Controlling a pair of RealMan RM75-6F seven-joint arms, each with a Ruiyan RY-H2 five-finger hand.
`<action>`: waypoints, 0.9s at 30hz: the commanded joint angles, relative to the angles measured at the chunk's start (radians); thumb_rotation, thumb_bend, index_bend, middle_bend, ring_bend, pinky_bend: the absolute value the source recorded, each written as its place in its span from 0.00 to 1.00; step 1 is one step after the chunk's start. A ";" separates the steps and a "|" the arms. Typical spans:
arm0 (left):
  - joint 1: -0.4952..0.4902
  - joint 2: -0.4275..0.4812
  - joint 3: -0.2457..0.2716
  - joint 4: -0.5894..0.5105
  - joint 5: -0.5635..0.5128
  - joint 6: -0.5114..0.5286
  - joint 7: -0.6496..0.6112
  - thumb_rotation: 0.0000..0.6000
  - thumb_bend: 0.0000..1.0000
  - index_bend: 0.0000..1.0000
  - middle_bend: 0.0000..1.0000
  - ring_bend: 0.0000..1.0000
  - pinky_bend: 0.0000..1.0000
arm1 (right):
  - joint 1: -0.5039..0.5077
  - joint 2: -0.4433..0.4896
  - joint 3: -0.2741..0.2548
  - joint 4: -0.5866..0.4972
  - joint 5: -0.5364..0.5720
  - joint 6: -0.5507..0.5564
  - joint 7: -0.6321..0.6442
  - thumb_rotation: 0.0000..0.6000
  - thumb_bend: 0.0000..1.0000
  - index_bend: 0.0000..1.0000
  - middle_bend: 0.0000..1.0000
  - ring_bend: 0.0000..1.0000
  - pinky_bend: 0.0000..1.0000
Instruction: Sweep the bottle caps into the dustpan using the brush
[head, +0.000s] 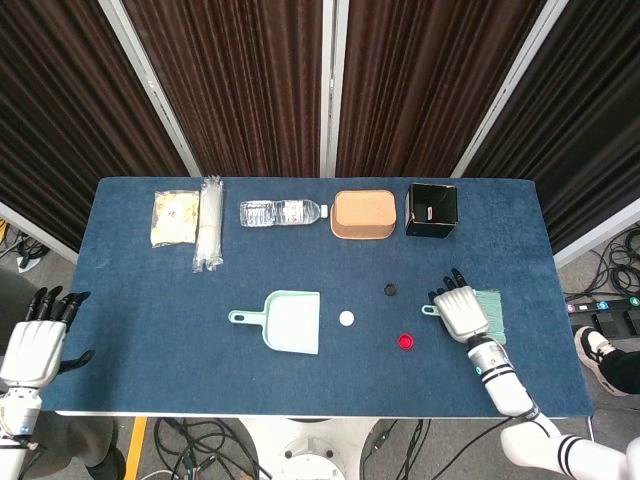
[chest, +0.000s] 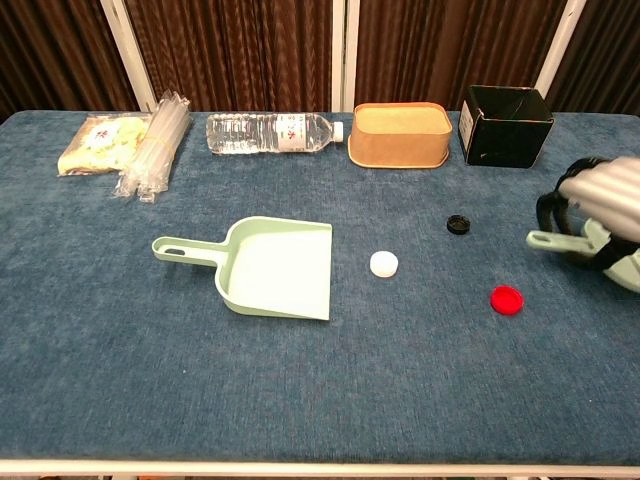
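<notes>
Chest view: right hand (chest: 603, 196) grips brush (chest: 588, 248), lifted.

path brush (chest: 600, 255) → dustpan (chest: 275, 268): open cloth | in lane: red cap (chest: 507, 299), white cap (chest: 383, 263), black cap (chest: 458, 224)
</notes>
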 joint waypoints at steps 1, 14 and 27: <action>-0.057 0.008 -0.017 -0.013 0.017 -0.064 -0.036 1.00 0.12 0.17 0.18 0.07 0.07 | -0.001 0.074 0.017 -0.067 -0.039 0.039 0.075 1.00 0.33 0.60 0.56 0.22 0.12; -0.304 -0.120 -0.085 -0.045 -0.067 -0.369 0.023 1.00 0.12 0.33 0.30 0.19 0.15 | 0.026 0.262 0.095 -0.242 -0.082 0.097 0.260 1.00 0.33 0.62 0.57 0.23 0.14; -0.428 -0.308 -0.081 -0.022 -0.254 -0.472 0.337 1.00 0.18 0.38 0.36 0.23 0.22 | 0.025 0.267 0.074 -0.204 -0.067 0.075 0.312 1.00 0.33 0.62 0.57 0.23 0.14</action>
